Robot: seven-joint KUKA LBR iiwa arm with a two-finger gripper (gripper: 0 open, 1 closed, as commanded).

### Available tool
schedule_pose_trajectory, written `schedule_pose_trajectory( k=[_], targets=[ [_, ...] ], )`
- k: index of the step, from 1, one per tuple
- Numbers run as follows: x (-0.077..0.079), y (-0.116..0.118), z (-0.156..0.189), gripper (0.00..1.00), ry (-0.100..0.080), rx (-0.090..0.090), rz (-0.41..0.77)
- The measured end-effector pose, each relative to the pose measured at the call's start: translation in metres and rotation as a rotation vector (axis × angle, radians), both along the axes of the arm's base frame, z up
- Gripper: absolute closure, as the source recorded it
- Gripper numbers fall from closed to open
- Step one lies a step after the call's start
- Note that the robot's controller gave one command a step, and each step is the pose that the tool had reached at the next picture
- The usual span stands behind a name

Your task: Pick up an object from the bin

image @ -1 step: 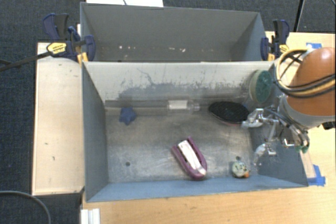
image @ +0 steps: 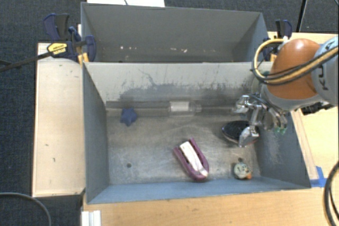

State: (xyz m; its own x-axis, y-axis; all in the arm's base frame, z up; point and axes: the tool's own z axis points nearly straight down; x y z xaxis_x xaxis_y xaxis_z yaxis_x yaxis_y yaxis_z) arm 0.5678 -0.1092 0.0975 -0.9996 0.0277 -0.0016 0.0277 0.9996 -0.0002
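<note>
My gripper (image: 248, 134) hangs low at the right side of the bin, reaching in from the right. Directly beside and partly under it lies a black glossy oval thing (image: 233, 130), on the bin floor near the right wall; the gripper's metal end overlaps its right edge. A small round pale thing with an orange rim (image: 242, 170) lies just below, near the front right corner. Nothing can be seen held.
A purple and white oblong thing (image: 192, 160) lies at the front middle. A clear tube with a white label (image: 179, 108) rests along the back wall, and a small blue scrap (image: 127, 116) sits at the left. The arm's orange cover and cables hang over the right rim.
</note>
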Motion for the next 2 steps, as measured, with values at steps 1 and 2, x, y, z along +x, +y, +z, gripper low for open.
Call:
schedule_pose_trajectory(
  k=[1, 2],
  targets=[
    [0.004, -0.007, 0.003, 0.00, -0.005, -0.001, 0.022],
    [0.008, -0.023, 0.003, 0.00, -0.005, 0.000, -0.171]
  ],
)
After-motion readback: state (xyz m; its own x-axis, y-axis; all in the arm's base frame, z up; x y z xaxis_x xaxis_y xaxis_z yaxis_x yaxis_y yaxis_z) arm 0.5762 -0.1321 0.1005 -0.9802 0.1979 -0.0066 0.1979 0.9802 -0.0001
